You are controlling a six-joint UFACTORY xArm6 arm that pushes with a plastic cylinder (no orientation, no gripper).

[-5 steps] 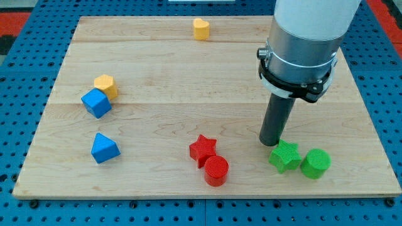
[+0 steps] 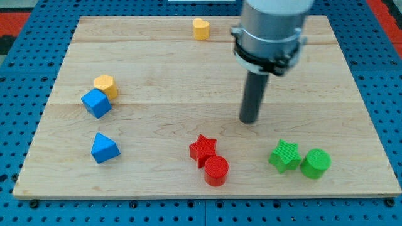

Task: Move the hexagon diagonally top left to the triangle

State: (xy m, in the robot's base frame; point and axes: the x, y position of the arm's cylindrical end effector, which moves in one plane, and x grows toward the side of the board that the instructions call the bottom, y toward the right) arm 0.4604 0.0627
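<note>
Camera view: small yellow hexagon (image 2: pixel 105 83), upright

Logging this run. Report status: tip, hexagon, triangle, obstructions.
My tip on bare board, right of centre, touching nothing. Yellow hexagon against blue cube, above blue triangle. Red star off the path.

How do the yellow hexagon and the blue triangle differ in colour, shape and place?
The yellow hexagon is yellow and six-sided; the blue triangle is blue and wedge-like. The yellow hexagon touches the blue cube; the blue triangle stands alone, nearer the view's bottom. Both lie at the view's left, far from my tip.
</note>
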